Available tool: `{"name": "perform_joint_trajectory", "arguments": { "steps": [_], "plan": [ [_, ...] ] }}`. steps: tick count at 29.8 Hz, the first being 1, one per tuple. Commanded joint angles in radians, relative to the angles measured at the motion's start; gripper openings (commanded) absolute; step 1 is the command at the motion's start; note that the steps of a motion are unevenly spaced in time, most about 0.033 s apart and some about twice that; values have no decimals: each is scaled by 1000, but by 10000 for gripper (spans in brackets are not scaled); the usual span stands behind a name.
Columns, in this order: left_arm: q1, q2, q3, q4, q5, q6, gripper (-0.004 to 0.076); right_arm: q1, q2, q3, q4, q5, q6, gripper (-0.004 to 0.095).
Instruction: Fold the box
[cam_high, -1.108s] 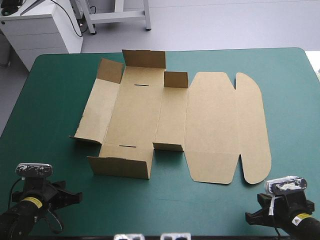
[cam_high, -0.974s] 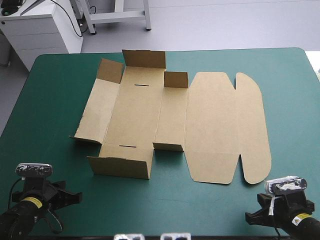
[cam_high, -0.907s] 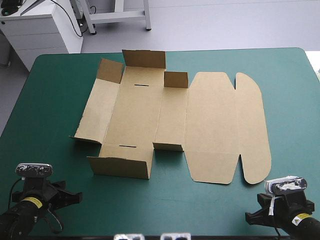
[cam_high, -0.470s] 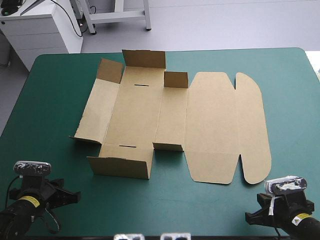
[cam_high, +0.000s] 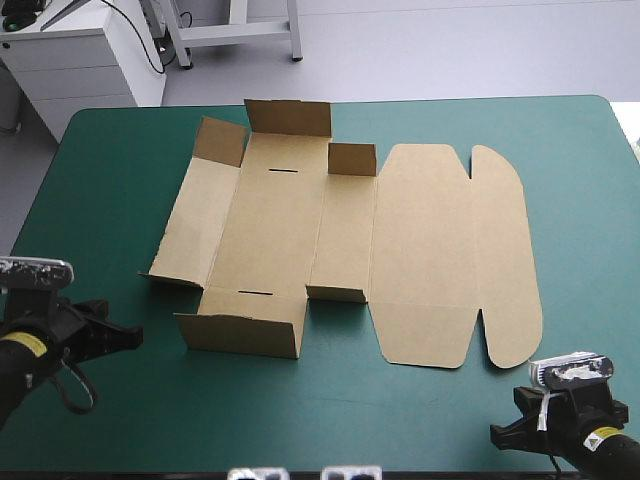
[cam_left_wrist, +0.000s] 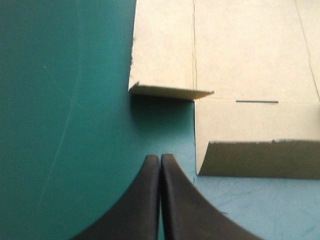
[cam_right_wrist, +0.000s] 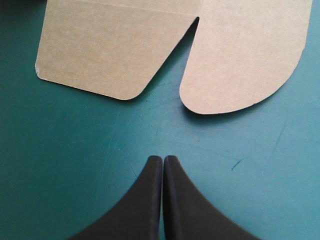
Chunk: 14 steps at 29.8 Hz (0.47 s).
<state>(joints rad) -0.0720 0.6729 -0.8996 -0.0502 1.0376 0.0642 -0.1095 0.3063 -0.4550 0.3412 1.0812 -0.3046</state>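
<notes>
- The high view's left edge cuts off the left arm, and its bottom corner cuts off the right arm. Only wrists and fingers show.
- The left gripper (cam_left_wrist: 160, 157) has its black fingers pressed together to one point, empty, over the teal-green cover (cam_high: 100, 180).
- The box (cam_high: 340, 240) lies mid-table, mostly flat, with short walls raised on its left half. Its near raised wall sits just ahead and beside that tip, not touching.
- The right gripper (cam_right_wrist: 163, 159) is closed too, empty. The box's two rounded flaps lie ahead of it, with bare cover between.
</notes>
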Motion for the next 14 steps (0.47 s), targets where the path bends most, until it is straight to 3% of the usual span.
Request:
{"name": "perform_joint_trajectory", "arguments": {
  "steps": [1,9,14],
  "plan": [
    [-1,113,-125,-8,-53,-2,-8,3,7,-26,18,-50,-3,-5],
    [-1,398,-278,-4,-186,-2,-8,3,7,-26,18,-50,-3,-5],
    [-1,580,-369,-4,-200,1,-8,3,7,-26,18,-50,-3,-5]
  ]
}}
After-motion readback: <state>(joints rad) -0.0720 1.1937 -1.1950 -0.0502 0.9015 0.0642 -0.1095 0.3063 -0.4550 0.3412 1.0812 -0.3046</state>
